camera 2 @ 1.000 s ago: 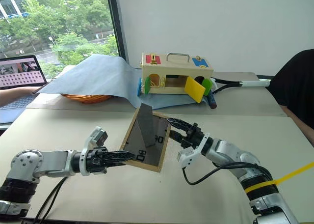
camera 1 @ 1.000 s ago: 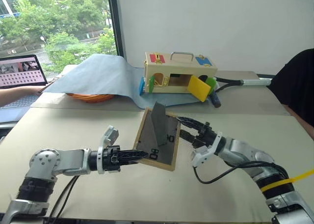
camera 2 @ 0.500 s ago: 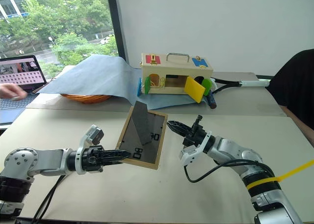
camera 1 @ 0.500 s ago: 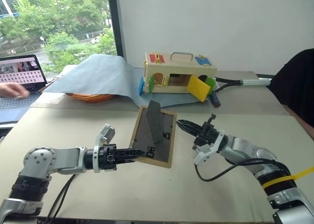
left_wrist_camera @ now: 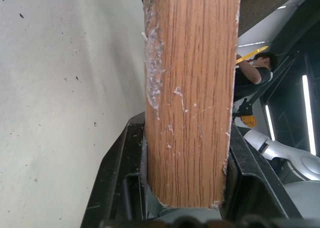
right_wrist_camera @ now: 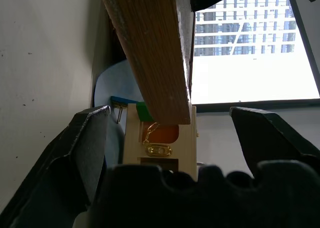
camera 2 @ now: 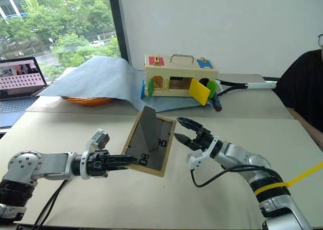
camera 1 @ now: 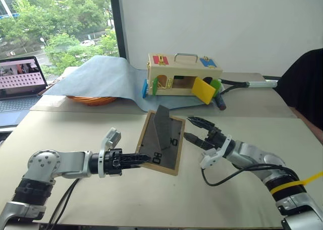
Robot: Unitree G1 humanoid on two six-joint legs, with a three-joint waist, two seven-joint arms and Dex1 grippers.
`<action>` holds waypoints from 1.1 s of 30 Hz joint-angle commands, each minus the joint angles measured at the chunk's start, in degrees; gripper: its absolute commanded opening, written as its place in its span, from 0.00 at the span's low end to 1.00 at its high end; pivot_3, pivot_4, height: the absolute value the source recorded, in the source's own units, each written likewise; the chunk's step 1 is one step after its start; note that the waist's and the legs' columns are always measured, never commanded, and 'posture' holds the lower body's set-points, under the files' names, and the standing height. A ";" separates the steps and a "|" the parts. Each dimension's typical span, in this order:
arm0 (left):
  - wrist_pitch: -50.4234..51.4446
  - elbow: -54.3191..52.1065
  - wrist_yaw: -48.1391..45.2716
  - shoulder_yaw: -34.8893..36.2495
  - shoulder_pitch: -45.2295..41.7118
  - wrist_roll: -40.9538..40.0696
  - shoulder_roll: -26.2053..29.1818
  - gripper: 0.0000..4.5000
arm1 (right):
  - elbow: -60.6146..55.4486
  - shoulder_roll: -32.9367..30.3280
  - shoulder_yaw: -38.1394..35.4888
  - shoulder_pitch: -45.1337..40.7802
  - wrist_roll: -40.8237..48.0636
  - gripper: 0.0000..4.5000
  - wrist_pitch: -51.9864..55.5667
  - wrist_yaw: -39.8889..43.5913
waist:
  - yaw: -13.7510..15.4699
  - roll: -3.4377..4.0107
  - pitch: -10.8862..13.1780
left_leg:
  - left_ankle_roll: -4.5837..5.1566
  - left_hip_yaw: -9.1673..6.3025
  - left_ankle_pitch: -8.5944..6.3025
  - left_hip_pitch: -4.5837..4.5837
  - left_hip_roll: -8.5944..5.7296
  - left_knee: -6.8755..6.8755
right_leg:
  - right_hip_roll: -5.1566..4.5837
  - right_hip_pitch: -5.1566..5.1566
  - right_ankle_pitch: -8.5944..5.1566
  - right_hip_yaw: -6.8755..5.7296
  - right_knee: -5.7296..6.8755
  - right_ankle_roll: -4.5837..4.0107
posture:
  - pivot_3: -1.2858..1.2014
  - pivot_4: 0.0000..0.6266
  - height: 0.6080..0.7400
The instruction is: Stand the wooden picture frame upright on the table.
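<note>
Light wood edges the small rectangular picture frame (camera 1: 161,144), whose dark grey back panel is turned toward the camera, with its fold-out stand (camera 1: 165,129) raised from that panel and black markings printed near the lower edge; the frame is held tilted over the middle of the beige bench (camera 1: 151,199), just in front of the blue-grey cloth (camera 1: 106,78); its lower left edge is gripped by the jaws of the left gripper (camera 1: 143,159), and scuffed, grained wood is seen between them in the left wrist view; the right gripper (camera 2: 184,130) is seen just beside the frame's right edge, its jaws spread wide and apart from the wood; a wooden box with a metal handle (camera 1: 184,73) is seen behind on the cloth.
</note>
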 commanded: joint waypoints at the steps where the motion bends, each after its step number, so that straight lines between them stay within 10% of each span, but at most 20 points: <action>1: 0.09 -0.88 -2.10 0.87 -0.43 -0.90 -0.03 0.26 | -2.16 0.87 0.50 -1.54 -2.53 0.99 1.48 -4.43 | 0.00 0.00 0.00 | 0.00 0.00 0.00 0.00 0.00 0.00 | 0.00 0.00 0.00 0.00 0.00 0.00 | 0.52 0.24 0.47; 4: 0.27 -0.84 -2.65 0.90 -0.27 -0.35 -0.06 0.26 | -1.87 1.23 1.12 -2.13 -2.62 0.99 1.43 -5.20 | 0.01 0.00 0.00 | 0.00 0.00 0.00 0.00 0.00 0.01 | 0.00 0.01 0.00 0.00 0.01 0.00 | 0.52 0.24 0.47; 15: 0.72 -0.47 -4.54 0.95 -0.59 1.79 -0.32 0.26 | -1.24 1.57 3.03 -3.00 1.19 0.28 -0.10 -3.14 | 0.00 -0.01 0.00 | 0.00 -0.02 0.00 -0.02 0.00 0.07 | 0.00 0.03 0.00 -0.02 0.04 0.00 | 0.52 0.24 0.47; 18: 0.80 -0.59 -4.87 0.98 -0.64 2.03 -0.31 0.26 | -1.47 1.59 2.97 -2.95 1.70 0.28 -0.02 -2.83 | -0.02 -0.01 0.00 | 0.00 -0.04 0.00 -0.02 0.00 0.07 | 0.00 0.03 0.00 -0.04 0.04 0.00 | 0.52 0.24 0.47; 26: -2.52 -2.06 -13.33 11.53 1.40 10.48 3.60 0.95 | -0.26 0.68 2.27 -2.79 6.21 0.27 -0.06 0.32 | -0.16 -0.03 0.02 | 0.01 -0.07 0.00 -0.03 0.00 0.07 | 0.00 0.04 0.00 -0.06 0.06 -0.01 | 0.52 0.24 0.47; 33: -5.22 -4.26 -30.42 24.40 8.13 20.07 10.38 0.96 | 6.35 2.95 1.97 -4.35 33.29 0.27 5.20 22.00 | -0.67 -0.05 0.04 | 0.01 -0.09 -0.01 -0.03 0.00 0.06 | 0.00 0.04 -0.03 -0.11 0.07 -0.05 | 0.52 0.24 0.47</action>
